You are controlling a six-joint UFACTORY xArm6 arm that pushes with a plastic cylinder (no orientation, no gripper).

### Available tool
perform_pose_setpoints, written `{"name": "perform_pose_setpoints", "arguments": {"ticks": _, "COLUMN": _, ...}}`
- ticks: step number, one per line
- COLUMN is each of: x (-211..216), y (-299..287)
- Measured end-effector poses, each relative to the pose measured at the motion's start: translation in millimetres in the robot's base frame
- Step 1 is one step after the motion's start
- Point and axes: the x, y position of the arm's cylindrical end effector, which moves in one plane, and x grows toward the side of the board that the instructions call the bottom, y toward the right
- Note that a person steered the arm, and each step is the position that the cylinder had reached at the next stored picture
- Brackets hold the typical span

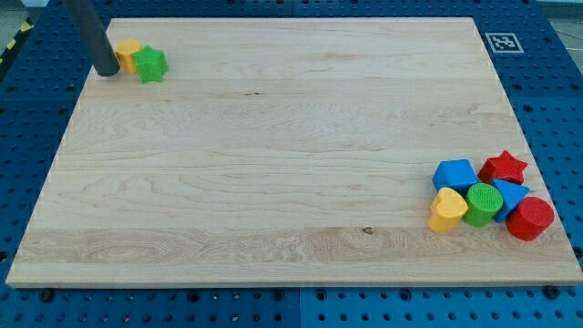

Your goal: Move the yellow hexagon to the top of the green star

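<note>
At the upper left of the frame, on the pale wooden desk (273,164), the dark rod's tip (107,71) rests just left of the yellow hexagon block (127,52), seemingly touching it. That hexagon touches the green star block (151,65), lying at the star's upper left. The tool is a plain rod with nothing to open or close, and it holds nothing.

Eight blocks show in all. Six cluster at the lower right: one blue cube (455,174), one red star (504,168), one yellow heart (447,210), one green cylinder (483,203), one red cylinder (530,219), and one blue block (512,193) of unclear shape, half hidden between them. No containers appear.
</note>
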Motion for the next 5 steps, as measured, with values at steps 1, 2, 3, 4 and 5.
{"name": "perform_pose_setpoints", "arguments": {"ticks": 1, "x": -1.9, "y": 8.2}}
{"name": "perform_pose_setpoints", "arguments": {"ticks": 2, "x": -8.4, "y": 17.5}}
{"name": "perform_pose_setpoints", "arguments": {"ticks": 3, "x": -35.4, "y": 12.1}}
{"name": "perform_pose_setpoints", "arguments": {"ticks": 4, "x": -47.6, "y": 10.7}}
{"name": "perform_pose_setpoints", "arguments": {"ticks": 5, "x": -42.3, "y": 10.9}}
